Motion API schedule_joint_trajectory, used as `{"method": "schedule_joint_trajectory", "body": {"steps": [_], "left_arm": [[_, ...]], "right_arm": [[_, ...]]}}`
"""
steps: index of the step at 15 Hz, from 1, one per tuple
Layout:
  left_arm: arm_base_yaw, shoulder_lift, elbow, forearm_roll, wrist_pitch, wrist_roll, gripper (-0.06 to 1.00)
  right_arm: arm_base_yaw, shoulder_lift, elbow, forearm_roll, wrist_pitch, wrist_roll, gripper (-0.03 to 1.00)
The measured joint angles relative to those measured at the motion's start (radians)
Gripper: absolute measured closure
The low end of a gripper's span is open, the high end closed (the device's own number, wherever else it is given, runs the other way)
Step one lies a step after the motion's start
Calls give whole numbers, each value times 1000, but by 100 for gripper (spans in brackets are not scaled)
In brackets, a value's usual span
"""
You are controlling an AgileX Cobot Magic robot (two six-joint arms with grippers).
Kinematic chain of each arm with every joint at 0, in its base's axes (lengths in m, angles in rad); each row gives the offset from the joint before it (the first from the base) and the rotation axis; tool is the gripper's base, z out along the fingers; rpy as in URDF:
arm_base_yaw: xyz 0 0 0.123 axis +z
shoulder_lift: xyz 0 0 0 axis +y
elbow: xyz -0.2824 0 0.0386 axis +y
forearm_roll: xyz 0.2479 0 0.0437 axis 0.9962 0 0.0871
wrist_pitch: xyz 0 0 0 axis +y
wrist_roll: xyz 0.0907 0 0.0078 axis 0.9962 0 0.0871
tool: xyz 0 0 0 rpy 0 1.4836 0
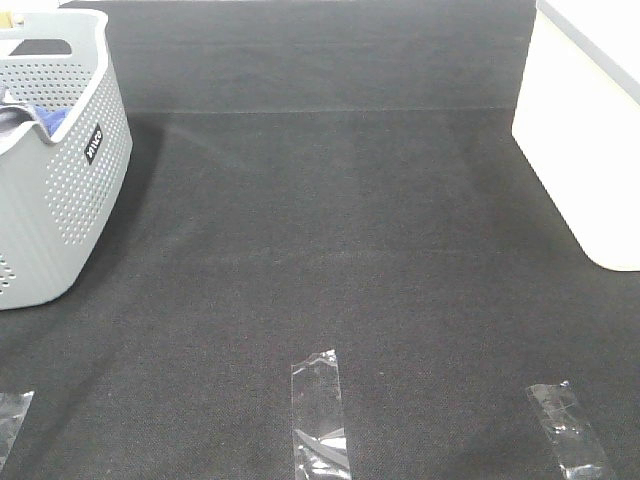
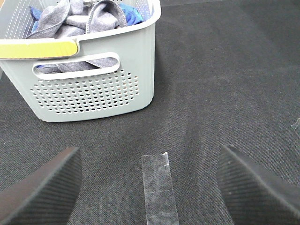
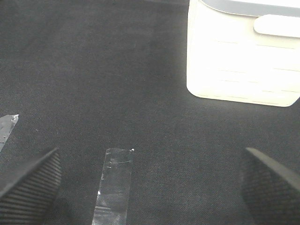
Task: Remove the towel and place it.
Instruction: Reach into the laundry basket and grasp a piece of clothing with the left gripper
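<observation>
The slate-grey towel lies crumpled inside the grey perforated basket, over a bright blue cloth. In the exterior high view the basket stands at the far left; only a sliver of grey towel and blue cloth shows over its rim. My left gripper is open and empty, high over the mat, short of the basket's handle side. My right gripper is open and empty over the mat, short of the white bin. Neither gripper shows in the exterior high view.
A white bin stands at the far right, also in the right wrist view. Clear tape strips lie on the dark mat near the front edge. A yellow strip lies on the basket's rim.
</observation>
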Motion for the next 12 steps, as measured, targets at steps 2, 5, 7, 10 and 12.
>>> {"method": "schedule_joint_trajectory", "body": {"steps": [2, 5, 7, 10, 12], "left_arm": [[0, 0, 0, 0, 0, 0, 19], [0, 0, 0, 0, 0, 0, 19], [0, 0, 0, 0, 0, 0, 19], [0, 0, 0, 0, 0, 0, 19], [0, 0, 0, 0, 0, 0, 19]], "right_arm": [[0, 0, 0, 0, 0, 0, 1], [0, 0, 0, 0, 0, 0, 1], [0, 0, 0, 0, 0, 0, 1], [0, 0, 0, 0, 0, 0, 1], [0, 0, 0, 0, 0, 0, 1]]}}
